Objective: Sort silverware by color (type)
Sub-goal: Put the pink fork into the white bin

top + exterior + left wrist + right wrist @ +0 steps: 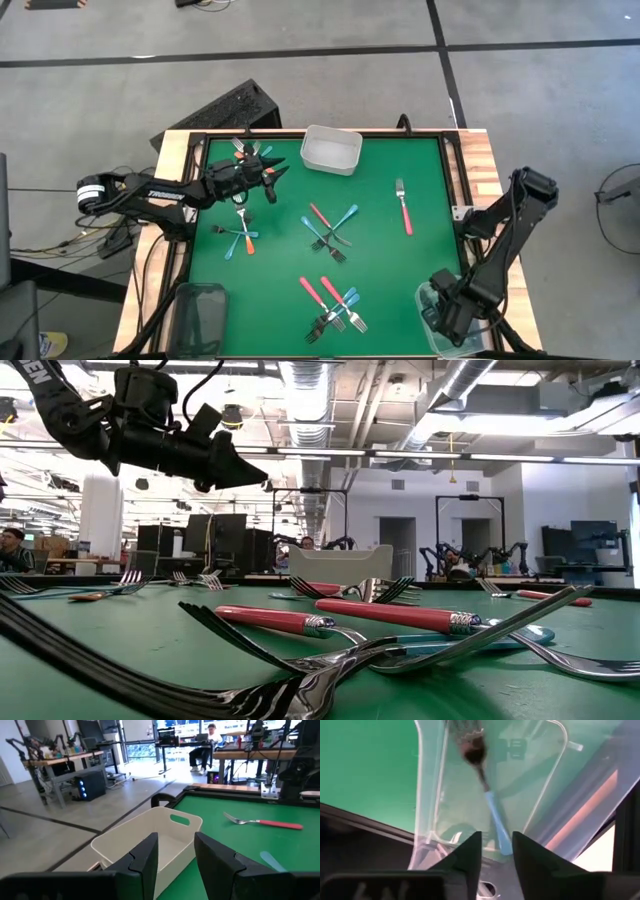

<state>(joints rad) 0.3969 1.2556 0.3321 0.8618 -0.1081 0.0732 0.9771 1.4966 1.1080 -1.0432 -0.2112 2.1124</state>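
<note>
Teal-handled fork [492,805] sits in the clear tub [427,795] at the near right corner, under the right gripper [496,851], whose fingers stand apart and grip nothing; it looks just released. Left gripper [270,176] hovers over the far left of the green mat [420,200], fingers parted, empty, pointing at the white tub [331,149]. Remaining forks lie in crossed clusters mid-mat [328,228] and near edge [335,305], plus one pink-red fork [403,205] alone.

Handling guess: light, stiff, slick metal tines; the plastic handle mid-length is the better hold. Crossed ones will likely drag neighbours.

Hard to see: tub contents from above, the far-left pile behind the arm, and exact fork count.
</note>
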